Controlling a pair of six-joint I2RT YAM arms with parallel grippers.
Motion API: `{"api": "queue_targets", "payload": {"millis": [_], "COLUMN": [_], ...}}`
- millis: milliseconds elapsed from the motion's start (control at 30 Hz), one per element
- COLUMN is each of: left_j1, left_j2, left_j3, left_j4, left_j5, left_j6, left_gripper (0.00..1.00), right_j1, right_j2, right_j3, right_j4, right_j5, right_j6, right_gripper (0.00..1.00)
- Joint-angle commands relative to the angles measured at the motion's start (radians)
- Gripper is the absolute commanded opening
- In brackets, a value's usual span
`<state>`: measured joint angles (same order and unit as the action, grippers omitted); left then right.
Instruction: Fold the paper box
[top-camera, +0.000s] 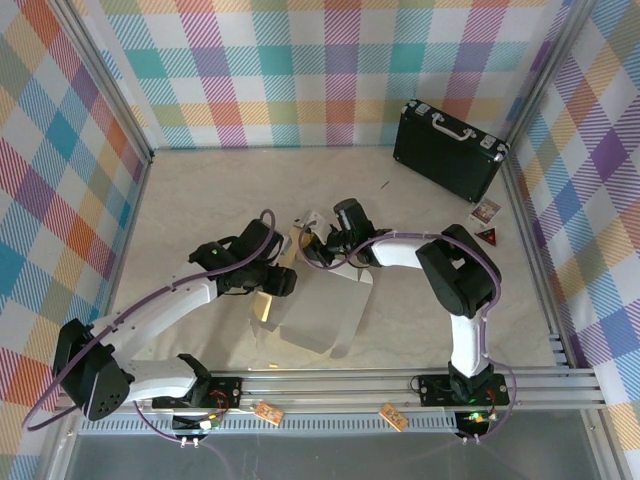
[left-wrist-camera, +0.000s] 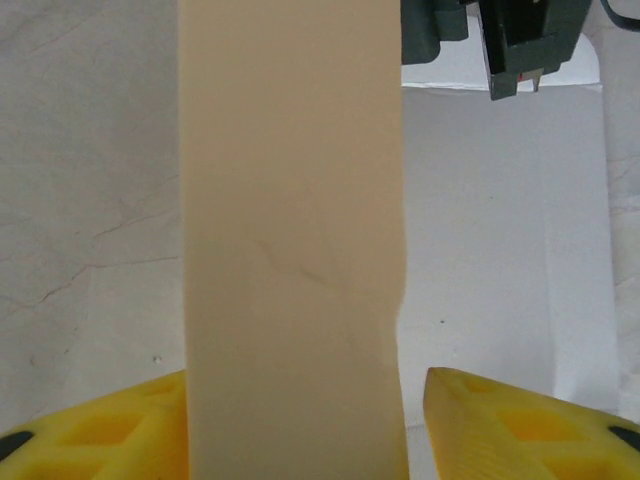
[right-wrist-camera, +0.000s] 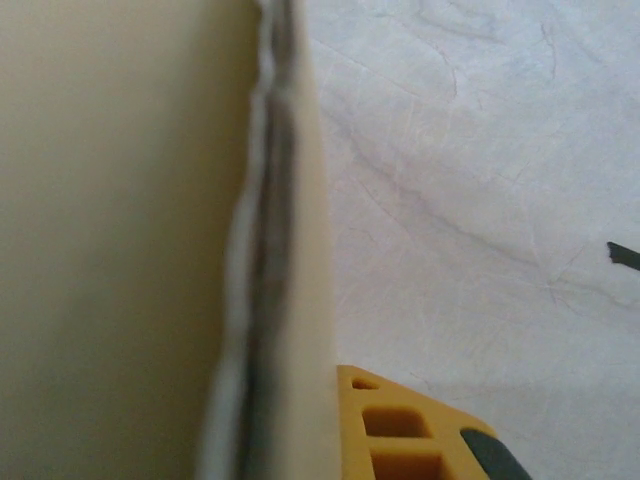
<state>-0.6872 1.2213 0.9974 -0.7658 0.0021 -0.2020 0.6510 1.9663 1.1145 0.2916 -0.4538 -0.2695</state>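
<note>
- The paper box (top-camera: 322, 318) is thin, flat cardboard, smooth white on the side facing up and tan on the other, with creased flaps. It lies partly unfolded in the middle of the counter (top-camera: 200, 200), a pale surface veined like marble.
- A tan flap (left-wrist-camera: 290, 250) stands upright along the box's 9 o'clock edge. From my left wrist it looks like a plain matte strip running top to bottom, with a few faint creases.
- My left end effector (left-wrist-camera: 305, 425) sits at that flap, at 9 o'clock from the white panel. Its yellow, ribbed fingertips (left-wrist-camera: 520, 425) straddle the strip. One is right against its 9 o'clock edge, and the other is at 3 o'clock with a sliver of gap. The jaws are parted and clamp nothing.
- My right end effector (top-camera: 320, 243) is at the box's 12 o'clock end, where small flaps stick up.
- From my right wrist I see a cardboard wall edge-on, its rim grey and layered. One yellow finger (right-wrist-camera: 400, 435) sits tight against its 3 o'clock face, and the other is hidden behind the sheet. This end effector is closed right down, pinching the cardboard.
- A black hard briefcase (top-camera: 445, 150) with a metal handle lies at 1 o'clock from the box, well apart from it, near the checked wall (top-camera: 300, 70).
</note>
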Motion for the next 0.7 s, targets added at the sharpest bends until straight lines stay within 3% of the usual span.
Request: {"api": "queue_targets", "payload": {"millis": [0,100,233,467,667], "left_j1": [-0.008,0.005,0.042,0.076,0.088], "left_j2": [-0.063,-0.135,-0.201,-0.101,-0.010], "left_j3": [0.063,0.073,0.044,0.066,0.072], "left_j4": [-0.088,-0.097,-0.075,-0.075,-0.038], "left_j5": [-0.048,-0.086,-0.062,-0.032,0.011], "left_j6": [-0.037,-0.058,-0.072,-0.066,-0.061], "left_gripper": [0.65,0.75,0.81,0.80,0.72], "right_j1": [-0.005,-0.010,-0.018,-0.022,-0.022], "right_j2": [-0.038,-0.054,-0.082,-0.097,-0.093], "right_j3": [0.012,0.001,-0.023,-0.046,-0.065], "right_j4": [0.002,-0.005,-0.008,-0.013,0.006], "right_j5": [0.022,0.041,0.054,0.054,0.053], "right_j6": [0.026,0.025,0.013,0.001,0.013], "right_gripper": [0.00,0.00,0.00,0.00,0.00]}}
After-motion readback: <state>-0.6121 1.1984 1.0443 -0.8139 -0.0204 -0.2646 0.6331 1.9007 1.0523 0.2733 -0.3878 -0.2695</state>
